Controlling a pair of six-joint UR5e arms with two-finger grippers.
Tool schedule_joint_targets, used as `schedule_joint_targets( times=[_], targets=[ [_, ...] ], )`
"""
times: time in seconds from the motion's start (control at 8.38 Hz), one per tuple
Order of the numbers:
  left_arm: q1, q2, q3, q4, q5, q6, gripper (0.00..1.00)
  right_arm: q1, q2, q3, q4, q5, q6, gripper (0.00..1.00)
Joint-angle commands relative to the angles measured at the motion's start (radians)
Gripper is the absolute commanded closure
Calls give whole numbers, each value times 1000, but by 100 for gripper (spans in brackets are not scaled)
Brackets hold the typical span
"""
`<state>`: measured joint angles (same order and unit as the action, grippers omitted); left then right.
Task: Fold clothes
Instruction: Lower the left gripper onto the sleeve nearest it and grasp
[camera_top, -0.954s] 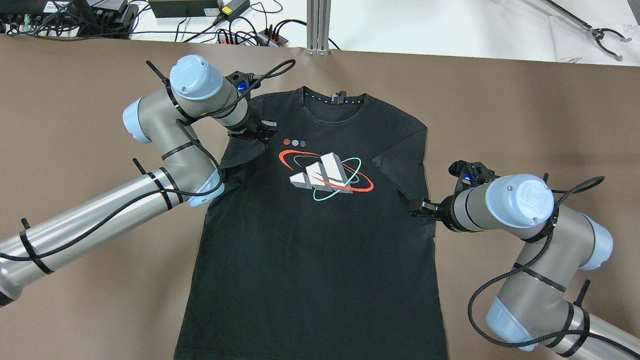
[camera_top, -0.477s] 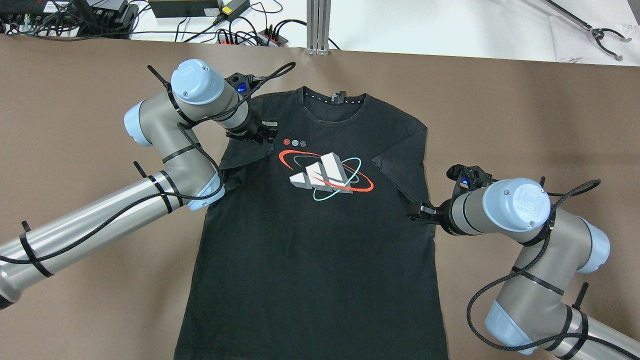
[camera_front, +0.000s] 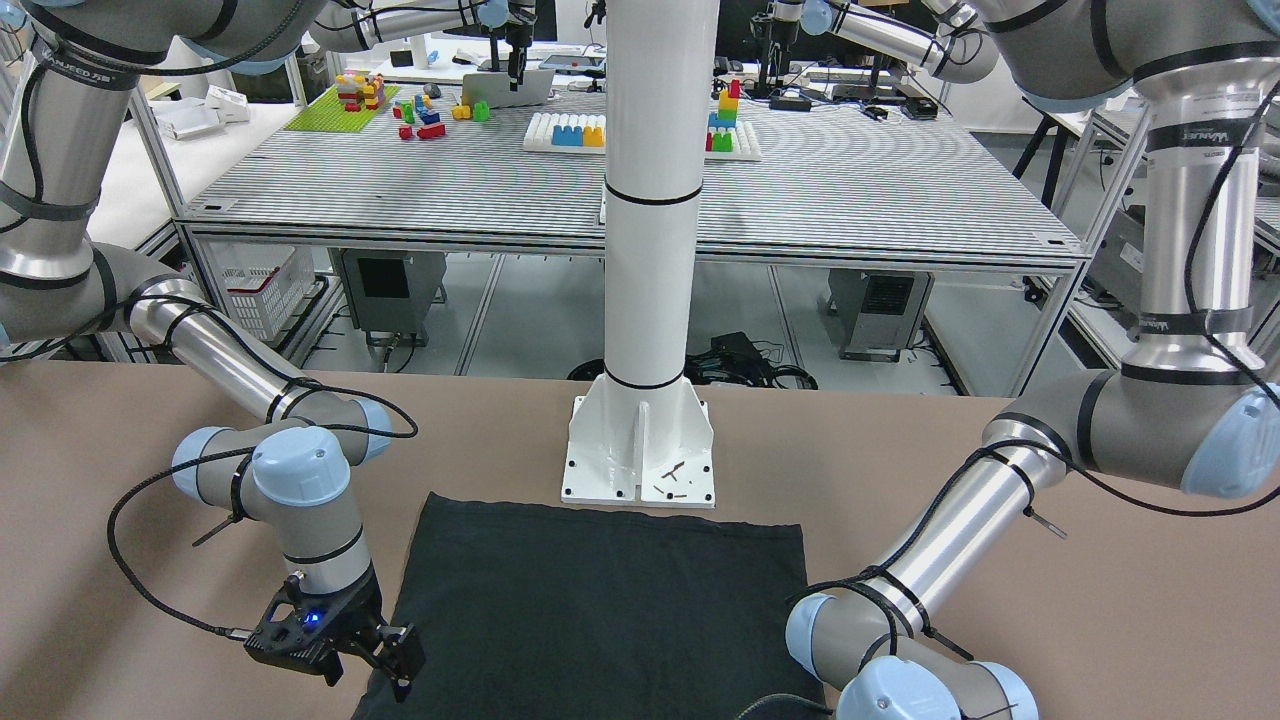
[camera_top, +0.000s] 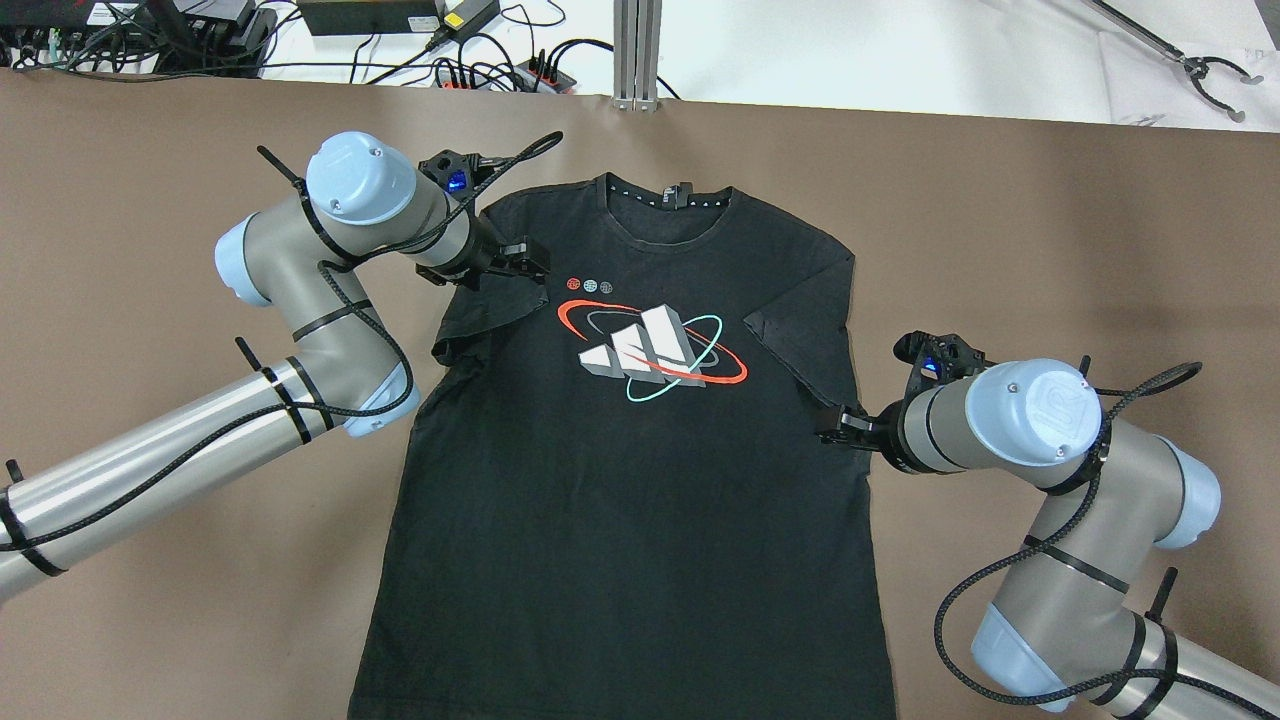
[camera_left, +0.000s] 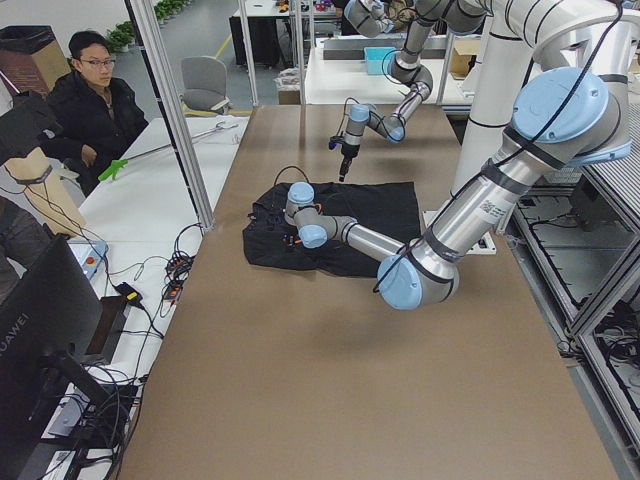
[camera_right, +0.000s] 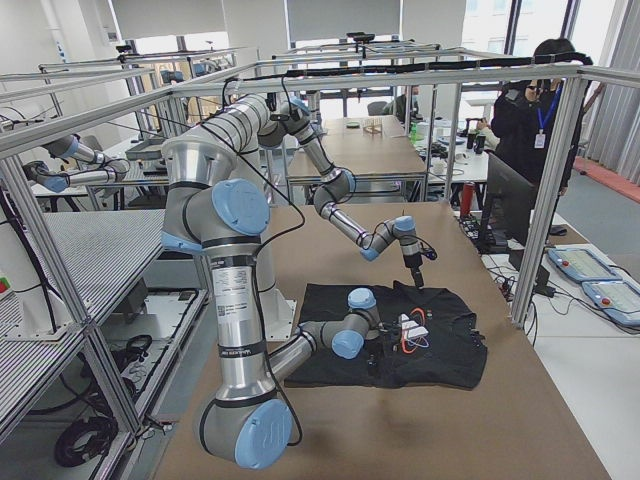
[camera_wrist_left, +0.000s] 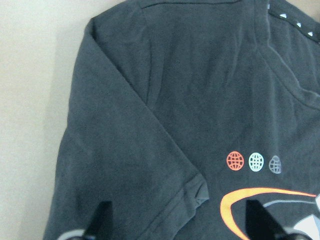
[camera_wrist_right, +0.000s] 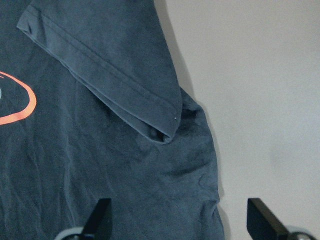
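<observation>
The black fabric T-shirt (camera_top: 620, 520) lies flat on the brown surface (camera_top: 1000, 200), its hem just beside the white pillar's base plate (camera_front: 640, 450). The left end effector (camera_top: 530, 262) is over its left shoulder, and the right end effector (camera_top: 830, 432) is at its right edge.

The left arm (camera_top: 200, 440) swings outward, away from the shirt (camera_top: 620, 500). Its elbow (camera_top: 375, 400), which covered the lower corner of the folded left sleeve (camera_top: 478, 312) a second ago, is now off the cloth, and this corner shows whole. The left gripper (camera_top: 528, 258) shifts only a little away from the collar. The right gripper (camera_top: 830, 433) holds still at the right edge of the shirt.
</observation>
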<state>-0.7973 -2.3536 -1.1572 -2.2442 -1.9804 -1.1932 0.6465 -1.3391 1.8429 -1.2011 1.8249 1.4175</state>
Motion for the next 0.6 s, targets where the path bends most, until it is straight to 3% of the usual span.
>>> schedule_joint_targets(
  times=[0.0,0.48],
  targets=[
    [59,85,-108,2,61,-9,6,1,0,1,0,1,1,5],
    [99,195,-234,2,81,-31,6,2,0,5,3,-1,5,5]
  ],
)
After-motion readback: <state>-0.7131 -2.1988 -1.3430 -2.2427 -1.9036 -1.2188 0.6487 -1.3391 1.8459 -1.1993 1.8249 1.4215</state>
